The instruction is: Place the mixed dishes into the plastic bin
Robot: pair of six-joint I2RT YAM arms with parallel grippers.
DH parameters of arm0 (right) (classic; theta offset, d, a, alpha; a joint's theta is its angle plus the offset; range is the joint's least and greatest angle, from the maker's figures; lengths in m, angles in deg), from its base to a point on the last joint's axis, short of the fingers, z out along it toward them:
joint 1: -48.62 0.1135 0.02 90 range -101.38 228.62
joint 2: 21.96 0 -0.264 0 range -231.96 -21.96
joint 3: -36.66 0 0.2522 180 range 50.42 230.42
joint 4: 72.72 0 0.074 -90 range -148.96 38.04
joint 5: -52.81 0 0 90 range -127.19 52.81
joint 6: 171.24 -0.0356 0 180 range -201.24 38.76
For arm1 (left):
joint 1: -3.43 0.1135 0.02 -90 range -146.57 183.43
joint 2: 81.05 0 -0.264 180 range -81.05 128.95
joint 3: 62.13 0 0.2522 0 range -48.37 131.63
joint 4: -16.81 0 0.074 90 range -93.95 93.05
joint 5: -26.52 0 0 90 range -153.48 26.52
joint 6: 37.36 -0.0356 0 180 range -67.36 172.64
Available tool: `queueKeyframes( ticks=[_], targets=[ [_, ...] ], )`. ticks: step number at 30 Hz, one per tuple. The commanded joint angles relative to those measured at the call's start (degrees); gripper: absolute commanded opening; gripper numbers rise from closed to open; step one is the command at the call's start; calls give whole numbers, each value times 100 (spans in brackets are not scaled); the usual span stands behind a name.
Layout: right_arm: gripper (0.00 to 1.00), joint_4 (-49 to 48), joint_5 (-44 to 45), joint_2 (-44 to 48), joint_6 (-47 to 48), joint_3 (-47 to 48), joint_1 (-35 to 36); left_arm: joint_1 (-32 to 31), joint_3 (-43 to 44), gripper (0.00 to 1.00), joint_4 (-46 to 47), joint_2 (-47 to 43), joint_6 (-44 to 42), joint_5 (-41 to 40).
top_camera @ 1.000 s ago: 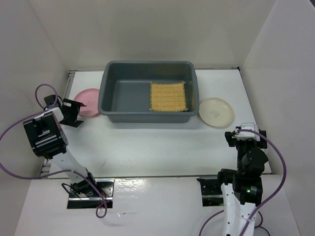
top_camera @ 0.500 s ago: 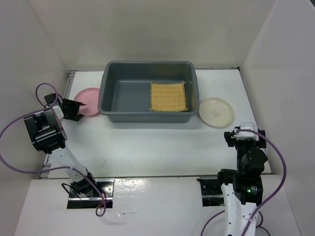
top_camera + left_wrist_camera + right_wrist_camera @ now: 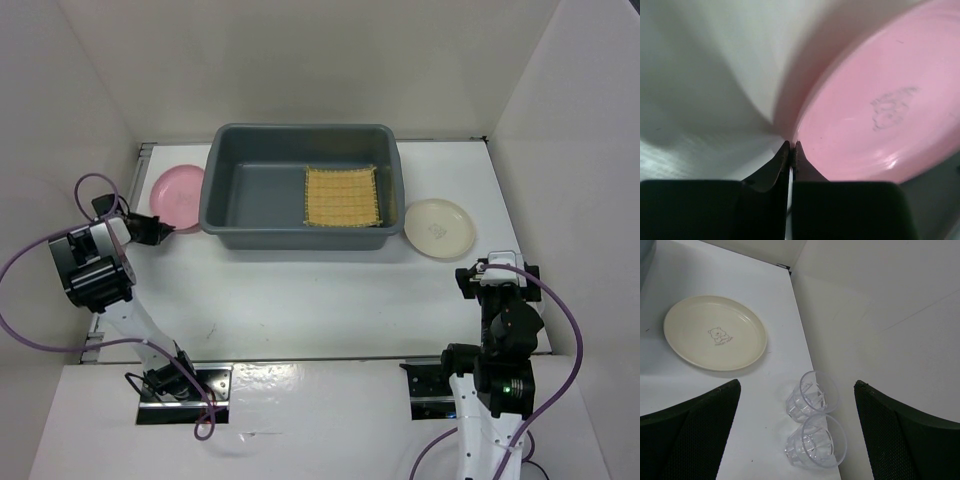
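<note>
The pink plate (image 3: 178,193) lies left of the dark grey plastic bin (image 3: 250,236) and fills the right of the left wrist view (image 3: 880,110). My left gripper (image 3: 163,229) (image 3: 791,145) is shut on its near rim, one finger over the plate and one outside it. The bamboo mat (image 3: 341,196) lies flat inside the bin at its right. The cream-white plate (image 3: 439,228) (image 3: 715,332) sits on the table right of the bin. My right gripper (image 3: 497,272) (image 3: 796,385) hangs open just nearer than that plate, holding nothing.
Two clear plastic cups (image 3: 812,395) (image 3: 816,440) lie one behind the other on the table below the right gripper, close to the right wall (image 3: 890,315). White walls close in the table on the left, back and right.
My left gripper went from open to shut on the pink plate's near rim, and the plate shifted a little away from me. The right arm has not moved.
</note>
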Motion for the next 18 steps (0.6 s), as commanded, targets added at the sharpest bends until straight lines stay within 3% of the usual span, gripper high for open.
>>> queueKeyframes(
  ticks=[1, 9, 13, 18],
  targets=[
    [99, -331, 106, 61, -63, -17, 76, 105, -102, 0, -135, -390, 31, -68],
    [99, -384, 106, 114, -63, -17, 76, 219, -49, 0, -742, -1750, 514, -569],
    [99, -384, 106, 167, -63, -70, 76, 166, 380, 0, -962, -2297, 620, -824],
    [99, -384, 106, 167, -63, -70, 76, -474, 795, 0, -674, -3342, 567, -1369]
  ],
)
